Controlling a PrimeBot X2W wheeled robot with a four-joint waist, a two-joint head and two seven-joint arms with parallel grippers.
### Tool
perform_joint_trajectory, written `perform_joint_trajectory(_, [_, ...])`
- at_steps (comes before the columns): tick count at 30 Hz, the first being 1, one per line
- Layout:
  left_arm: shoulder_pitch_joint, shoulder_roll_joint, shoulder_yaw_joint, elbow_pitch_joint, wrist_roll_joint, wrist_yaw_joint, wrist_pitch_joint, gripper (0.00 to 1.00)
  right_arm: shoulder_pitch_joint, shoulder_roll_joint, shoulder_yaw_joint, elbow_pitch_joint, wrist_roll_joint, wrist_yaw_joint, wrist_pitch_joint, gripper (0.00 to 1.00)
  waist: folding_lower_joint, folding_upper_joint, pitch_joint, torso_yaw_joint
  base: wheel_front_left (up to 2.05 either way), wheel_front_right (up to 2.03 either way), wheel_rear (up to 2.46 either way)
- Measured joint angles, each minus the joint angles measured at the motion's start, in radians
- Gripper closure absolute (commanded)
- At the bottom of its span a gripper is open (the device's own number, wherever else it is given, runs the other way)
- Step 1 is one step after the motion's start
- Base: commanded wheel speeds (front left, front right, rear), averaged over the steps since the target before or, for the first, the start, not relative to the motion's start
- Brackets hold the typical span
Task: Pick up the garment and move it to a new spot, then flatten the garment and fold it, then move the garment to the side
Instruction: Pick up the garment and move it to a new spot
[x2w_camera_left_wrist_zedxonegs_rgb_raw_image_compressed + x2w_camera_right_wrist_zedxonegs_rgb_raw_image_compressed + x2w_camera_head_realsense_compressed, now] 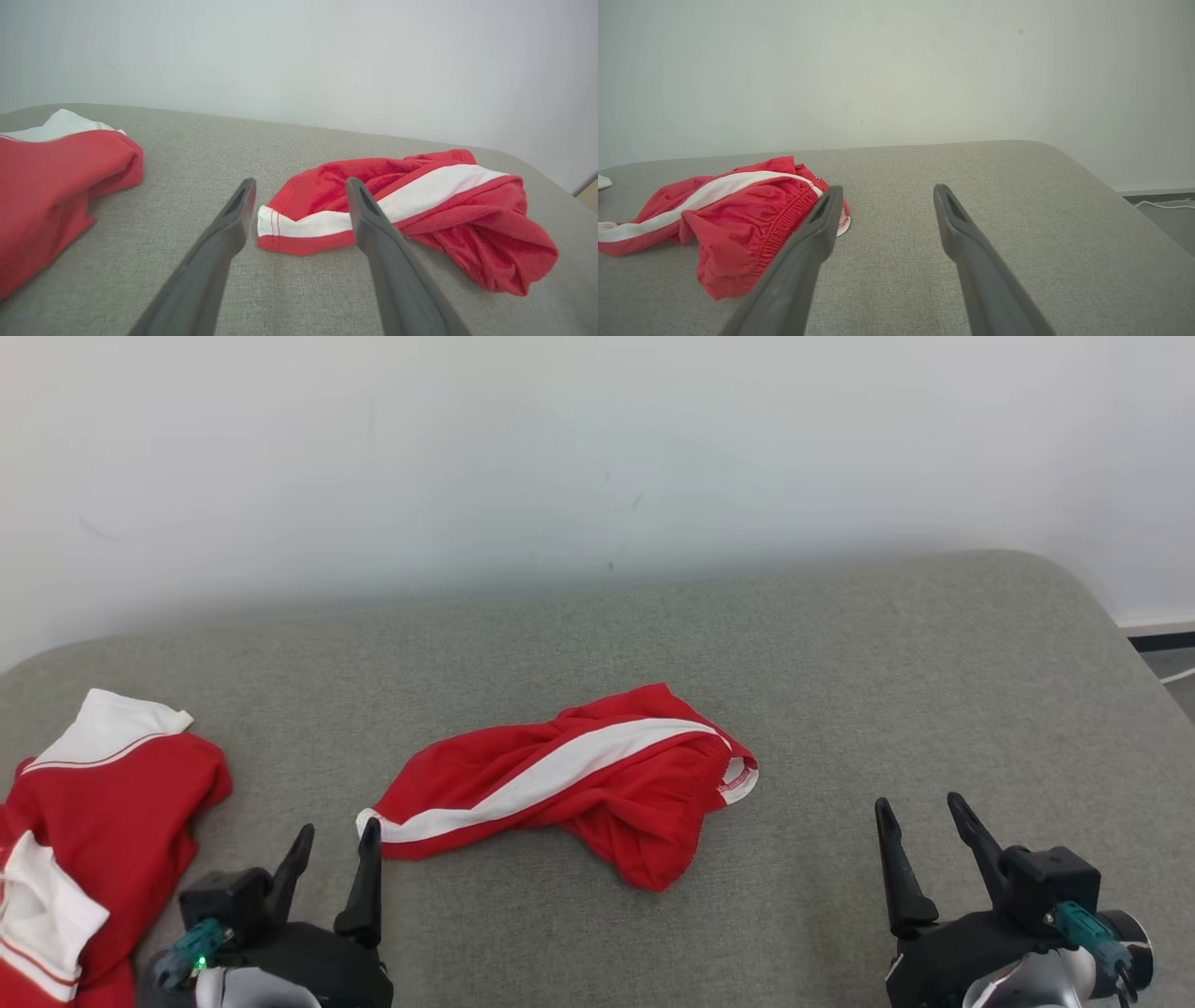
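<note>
The red shorts with the white stripe lie crumpled in the middle of the grey padded surface. The leg hem points to your left hand and the waistband points to the right side. Both hands are wide open and hold nothing. The left hand stands just beside the hem, which lies between its two fingers in the left wrist view. The right hand is well apart from the cloth, over bare surface.

I judge that the step now is the flattening. To do it well, take the hem corner with the left hand, low and close to the surface, so that you catch one edge and not a bundle of layers. Bring the right hand across to the waistband, where the elastic probably gives a firm place to pinch. Then pull the two ends slowly away from each other and lay the cloth down without lifting it high. The fabric looks thin and maybe slippery, so close each hand fully before you pull. Keep away from the other red and white garment at your left, so that it is not dragged along.
</note>
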Motion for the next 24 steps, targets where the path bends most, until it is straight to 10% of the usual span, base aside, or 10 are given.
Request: perform_joint_trajectory(24, [0.31,0.056,0.161,-0.457,0.063,0.021,-0.001,0.0,0.04,-0.014,-0.019,0.025,0.019,0.03,-0.137,0.0,0.0001,0.0,-0.029,0.041,0.0,0.0,0.0])
